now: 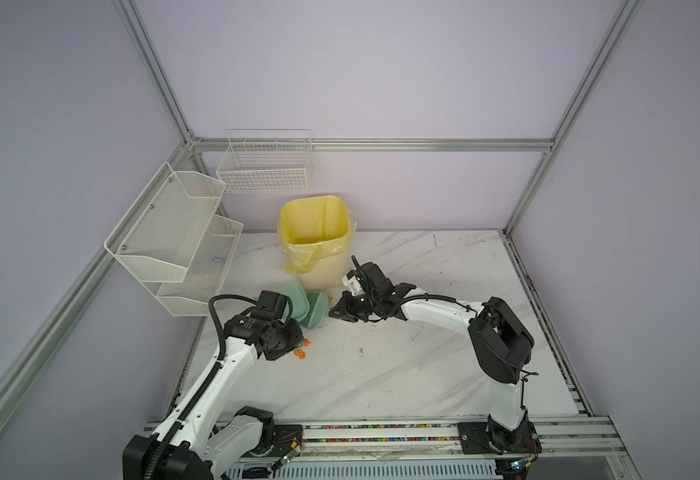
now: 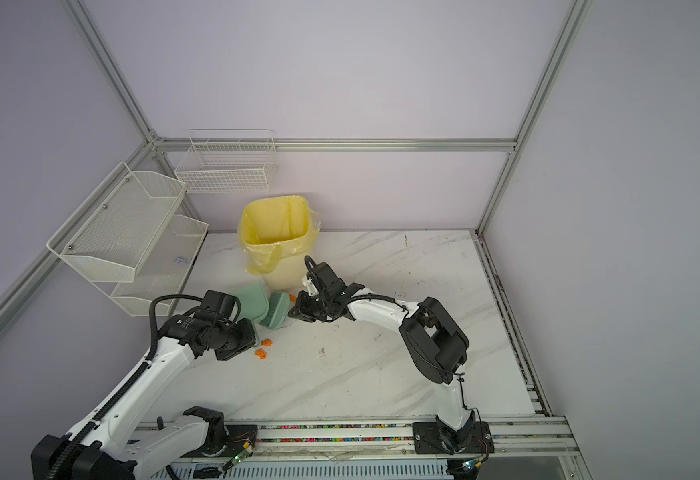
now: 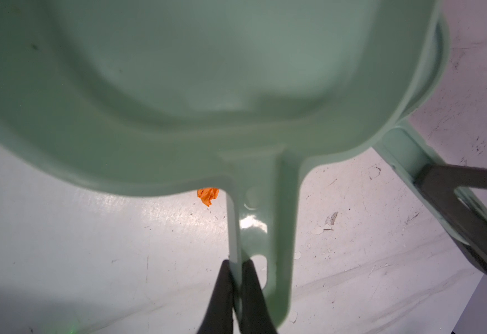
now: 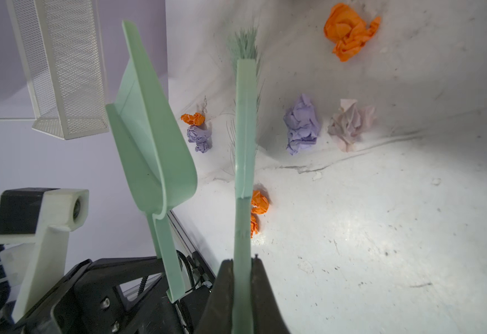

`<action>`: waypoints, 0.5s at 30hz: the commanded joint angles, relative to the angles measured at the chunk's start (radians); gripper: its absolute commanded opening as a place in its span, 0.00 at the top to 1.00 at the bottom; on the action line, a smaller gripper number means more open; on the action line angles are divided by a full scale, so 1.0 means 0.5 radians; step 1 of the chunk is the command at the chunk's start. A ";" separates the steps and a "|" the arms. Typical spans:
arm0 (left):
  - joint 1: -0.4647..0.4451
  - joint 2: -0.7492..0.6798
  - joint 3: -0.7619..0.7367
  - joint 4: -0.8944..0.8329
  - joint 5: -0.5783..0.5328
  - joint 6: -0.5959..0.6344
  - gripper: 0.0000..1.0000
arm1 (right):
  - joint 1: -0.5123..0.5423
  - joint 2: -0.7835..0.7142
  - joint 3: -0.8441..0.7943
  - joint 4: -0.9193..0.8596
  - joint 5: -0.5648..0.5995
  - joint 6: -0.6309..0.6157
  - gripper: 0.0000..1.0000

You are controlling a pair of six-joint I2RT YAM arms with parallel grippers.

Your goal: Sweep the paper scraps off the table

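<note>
- Nearest the lens in the left wrist view, your left gripper (image 3: 234, 269) is pinched tight on the thin edge of the green dustpan (image 3: 207, 72) handle. I judge that a grip this far back keeps the pan's mouth unobstructed.
- In the right wrist view your right gripper (image 4: 242, 264) is clamped on the handle of the green brush (image 4: 246, 115), with the bristles at the far end. I cannot tell whether they touch the table (image 4: 381, 231).
- Both top views put the brush at 3 o'clock of the dustpan, nearly touching. I read this as set up to push scraps into the pan.
- The yellow-lined bin (image 1: 327, 270) stands at 12 o'clock of both tools, presumably kept close for emptying.
- The paper scraps (image 4: 301, 124) lie on the table around the brush head. The right wrist view shows orange, lilac and pale wads, and I see none in the pan.
- The top views show only orange scraps (image 1: 301, 352): a pair at 6 o'clock of the brush and one at its 1 o'clock. The lilac ones are hidden there.
- The left wrist view offers a single orange bit at the pan's rim.
- Only the top views show what looks like a lilac wad in the mesh shelf (image 1: 192, 286), at 10 o'clock of the dustpan.
</note>
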 commanded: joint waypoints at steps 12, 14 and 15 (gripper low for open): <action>0.007 0.005 -0.100 0.086 0.065 0.047 1.00 | -0.440 -0.252 -0.320 -0.148 -0.087 -0.118 1.00; 0.010 0.003 -0.122 0.097 0.059 0.056 1.00 | -0.496 -0.334 -0.411 -0.202 -0.089 -0.160 1.00; 0.009 0.008 -0.128 0.097 0.063 0.056 1.00 | -0.522 -0.367 -0.453 -0.221 -0.082 -0.176 1.00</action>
